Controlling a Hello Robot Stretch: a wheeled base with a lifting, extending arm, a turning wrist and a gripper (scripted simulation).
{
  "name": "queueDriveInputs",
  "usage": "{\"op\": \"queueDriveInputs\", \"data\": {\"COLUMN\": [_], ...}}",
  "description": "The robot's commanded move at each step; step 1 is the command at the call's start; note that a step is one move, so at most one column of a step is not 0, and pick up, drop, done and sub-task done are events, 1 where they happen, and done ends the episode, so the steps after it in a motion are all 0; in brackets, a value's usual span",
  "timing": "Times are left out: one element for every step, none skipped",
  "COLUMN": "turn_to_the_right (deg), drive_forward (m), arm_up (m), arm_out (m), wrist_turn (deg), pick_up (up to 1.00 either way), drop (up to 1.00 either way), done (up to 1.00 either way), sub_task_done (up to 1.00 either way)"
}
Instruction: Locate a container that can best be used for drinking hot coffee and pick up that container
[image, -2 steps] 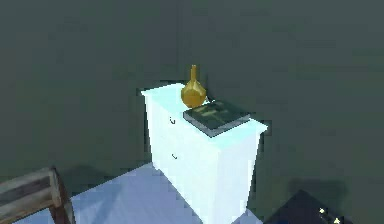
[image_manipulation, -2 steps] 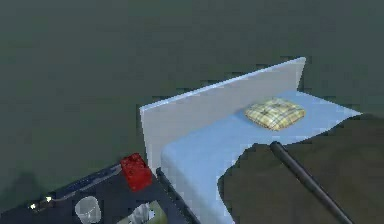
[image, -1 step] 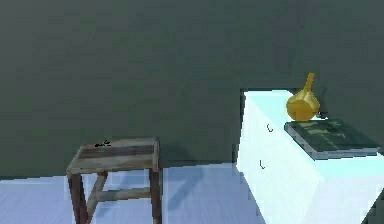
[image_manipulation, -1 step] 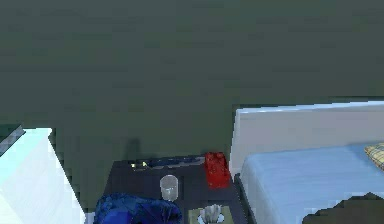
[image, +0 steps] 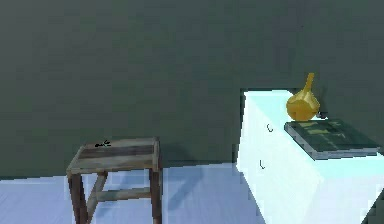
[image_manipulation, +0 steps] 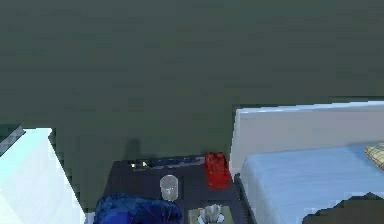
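Note:
A small grey see-through cup-like thing (image_manipulation: 168, 186) stands upright near the middle of a dark bedside table (image_manipulation: 190, 180) low in the arm side view. A second pale, cup-sized thing (image_manipulation: 210, 213) sits at that table's near edge; its shape is too small to make out. A red box (image_manipulation: 217, 168) stands at the table's right end, beside the bed.
A white dresser (image: 300, 165) carries a golden vase (image: 302, 101) and a dark green book (image: 332, 135); its corner (image_manipulation: 35, 180) shows again. A wooden stool (image: 115, 175) bears a small dark item (image: 101, 145). A bed (image_manipulation: 310, 170) with a white headboard stands right of the table. A blue heap (image_manipulation: 135, 210) lies in front.

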Motion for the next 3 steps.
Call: {"op": "queueDriveInputs", "data": {"turn_to_the_right": [0.0, 0.0, 0.0], "drive_forward": [0.0, 0.0, 0.0], "arm_up": [0.16, 0.0, 0.0], "arm_out": [0.0, 0.32, 0.0], "wrist_turn": [0.0, 0.0, 45.0], "pick_up": [0.0, 0.0, 0.0], "drop": [0.0, 0.0, 0.0], "done": [0.0, 0.0, 0.0], "sub_task_done": [0.0, 0.0, 0.0]}}
